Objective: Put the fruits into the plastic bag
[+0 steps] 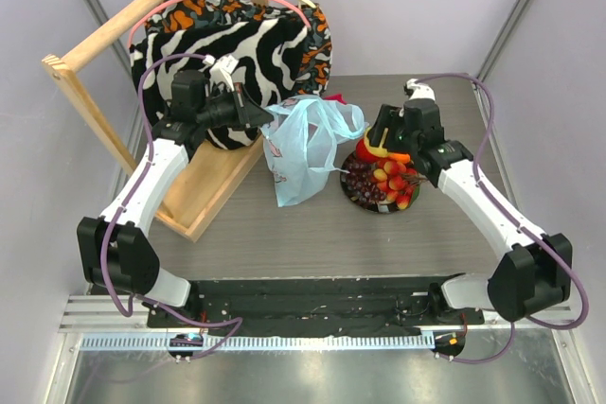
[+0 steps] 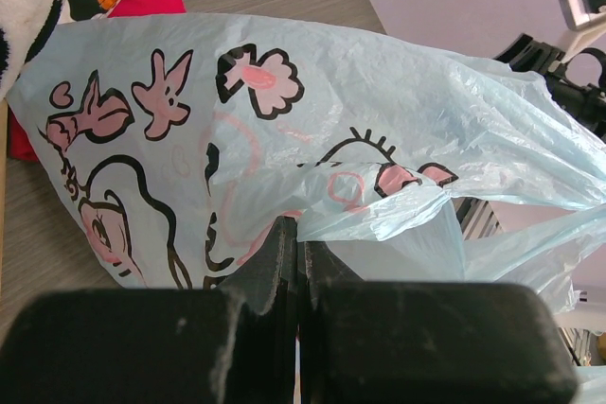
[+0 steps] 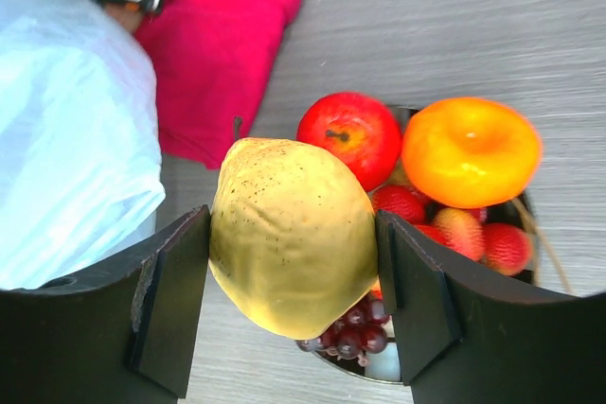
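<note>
— Where is the plastic bag (image 1: 305, 149), and which jaws have it?
— It stands on the counter (image 1: 312, 234) between my two arms, just beside the dark plate (image 1: 382, 211). My left jaws are fully closed on a thin fold near its top edge.
— And the right jaws?
— They stand rather wide, with the yellow fruit (image 3: 289, 234) gripped between both pads. Below it, the red apple (image 3: 350, 134), the orange (image 3: 471, 150), the small red-yellow balls (image 3: 464, 229) and the purple grapes (image 3: 348, 333) lie on the plate.
— How will these things handle?
— I judge the bag to be very light, soft and slippery. A pinch on a fold can slide, so a handle is the better place to hold. The yellow fruit looks light, hard and smooth. I take it across its widest part, otherwise it can turn.
— Is there any writing to read?
— I can read no word. I see only black cartoon outlines and pink shell shapes printed on the bag.
</note>
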`<state>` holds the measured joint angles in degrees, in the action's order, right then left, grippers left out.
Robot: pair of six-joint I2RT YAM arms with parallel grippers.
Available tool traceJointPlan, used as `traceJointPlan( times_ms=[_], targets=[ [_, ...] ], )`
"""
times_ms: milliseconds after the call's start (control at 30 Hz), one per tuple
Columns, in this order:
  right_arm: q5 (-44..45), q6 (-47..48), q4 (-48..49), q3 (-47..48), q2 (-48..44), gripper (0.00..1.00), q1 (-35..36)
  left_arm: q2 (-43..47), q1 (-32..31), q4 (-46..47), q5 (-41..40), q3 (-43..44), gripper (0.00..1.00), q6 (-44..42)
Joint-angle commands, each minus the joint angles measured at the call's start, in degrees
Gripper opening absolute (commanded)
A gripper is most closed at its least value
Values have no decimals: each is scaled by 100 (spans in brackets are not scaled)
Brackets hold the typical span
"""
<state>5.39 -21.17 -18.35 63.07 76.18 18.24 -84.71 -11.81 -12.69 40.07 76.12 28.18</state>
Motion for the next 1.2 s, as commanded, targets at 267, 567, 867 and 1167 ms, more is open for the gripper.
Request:
traceJointPlan(
  times_ms=[267,567,867,1167],
  targets=[
    [701,183,-125,706,-885,1,-154,227,48,73,18,26,0,-67],
    [201,78,902,900,-1466,1,-137,227,48,73,62,44,0,-59],
    [-636,103,1949,1734,-457,1,943,227,48,82,123,35,0,-59],
    [-1276,420,1415,2395,406,1,2016,235,48,56,71,35,0,-76]
  ],
)
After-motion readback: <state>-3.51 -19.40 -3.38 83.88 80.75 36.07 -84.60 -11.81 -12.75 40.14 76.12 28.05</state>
